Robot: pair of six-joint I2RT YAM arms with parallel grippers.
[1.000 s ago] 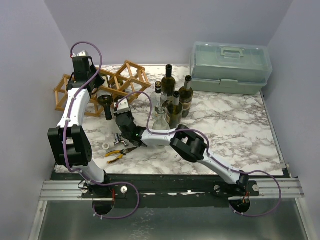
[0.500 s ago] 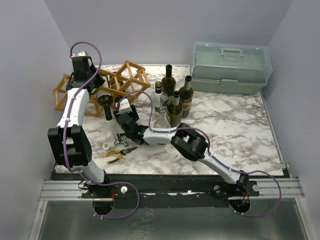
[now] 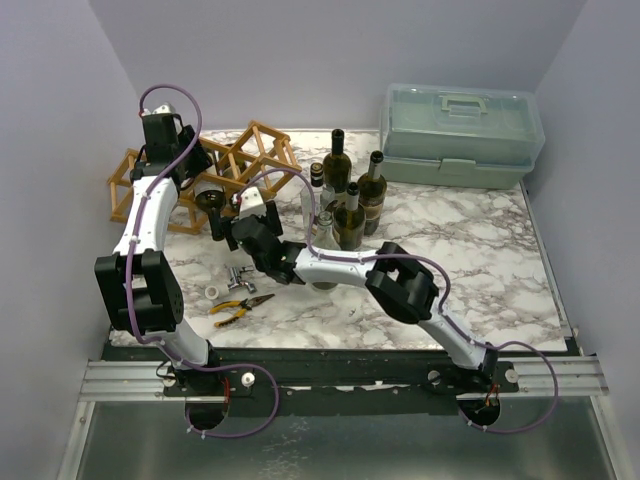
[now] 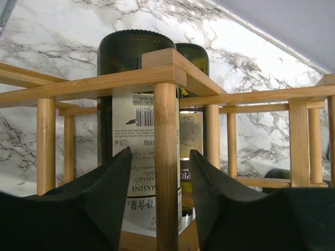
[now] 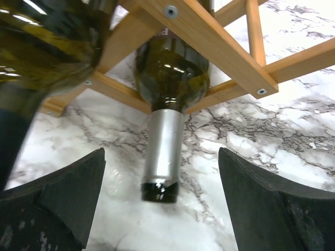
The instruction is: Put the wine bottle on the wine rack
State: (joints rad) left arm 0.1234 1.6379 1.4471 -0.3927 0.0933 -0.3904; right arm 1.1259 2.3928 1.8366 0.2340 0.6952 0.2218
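Bottle rests in the rack — right end effector apart astride its neck, left end effector apart too.

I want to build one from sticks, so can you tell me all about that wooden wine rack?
The wine rack is a lattice of thin, light-brown wooden sticks, joined at the corners with small screws, forming open square and diamond cells. It sits at the far left of the marble table. Two dark green bottles lie inside it on their sides, and one silver-foiled neck pokes out of a cell.
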